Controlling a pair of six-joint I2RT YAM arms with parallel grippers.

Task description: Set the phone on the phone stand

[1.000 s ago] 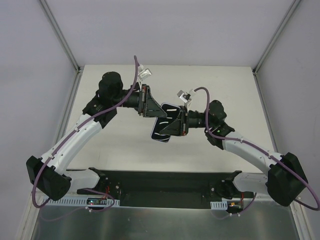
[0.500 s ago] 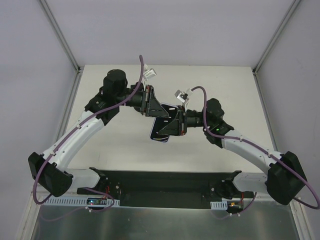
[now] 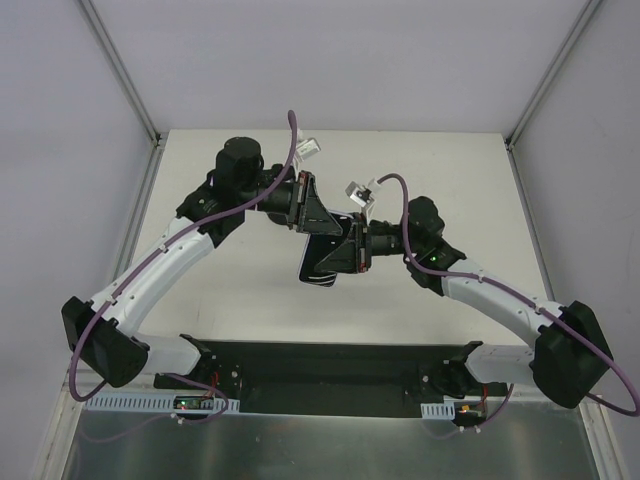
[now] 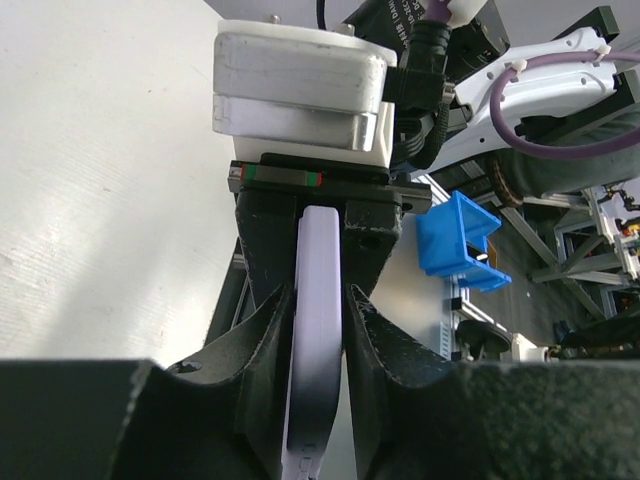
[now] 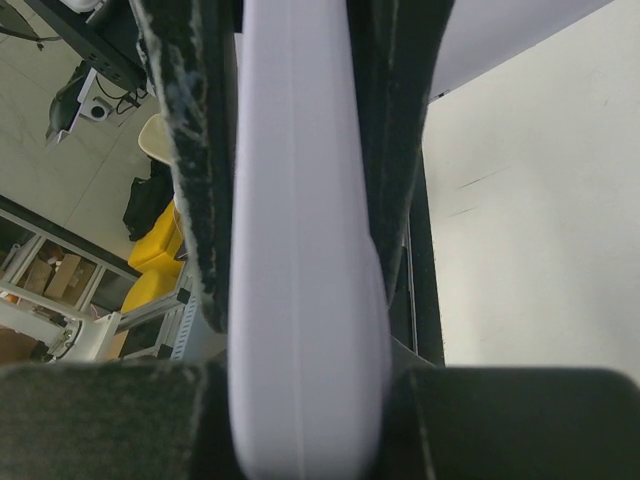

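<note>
top external view.
reader: where is the phone (image 3: 318, 264), and which way does it lie?
legend: held above the table (image 3: 450, 170) in the right gripper (image 3: 340, 255). its dark glossy face is turned up toward the camera. its long axis runs across the right gripper's fingers, from far to near, with the near end leaning slightly left.
reader: how do those fingers stand?
legend: right wrist view: the right fingers (image 5: 190, 150) lie against the phone's two faces. its pale edge fills the gap between them, so this is a narrow clamp on the phone.
reader: and the left gripper (image 3: 325, 230)?
legend: it faces the right gripper from the opposite side of the phone. left wrist view: the left fingers (image 4: 268, 340) stand narrow, one on each side of the pale edge, at or just off the faces. whether they press cannot be told.
reader: is there any writing?
legend: only pale lettering on a black housing (image 4: 400, 15) behind the right gripper, too small to read.
</note>
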